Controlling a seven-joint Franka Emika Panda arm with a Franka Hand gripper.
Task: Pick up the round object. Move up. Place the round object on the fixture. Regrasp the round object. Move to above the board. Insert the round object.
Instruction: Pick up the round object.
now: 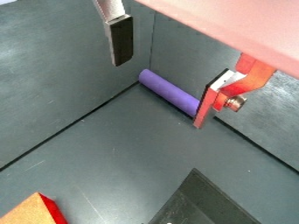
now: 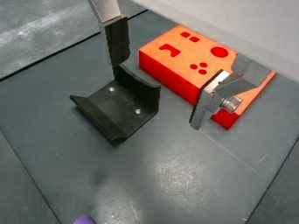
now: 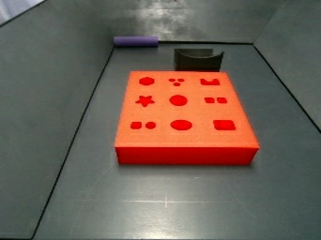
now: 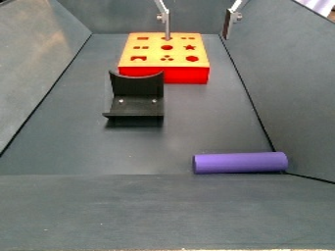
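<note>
Board (image 4: 164, 57) sits to one side of the raised gripper (image 4: 197, 22); fixture (image 4: 135, 96) nearer. Round object (image 4: 241, 163) lies flat by the far wall, well apart. Gripper spread wide, holding nothing. Pick-up step: travel over peg, straddle its middle across the axis, descend, then close.

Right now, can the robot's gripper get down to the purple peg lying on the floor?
Probably yes. The purple peg lies alone on the bare floor, away from the fixture and the board. The gripper hangs open and empty above, nothing blocking its path.
</note>
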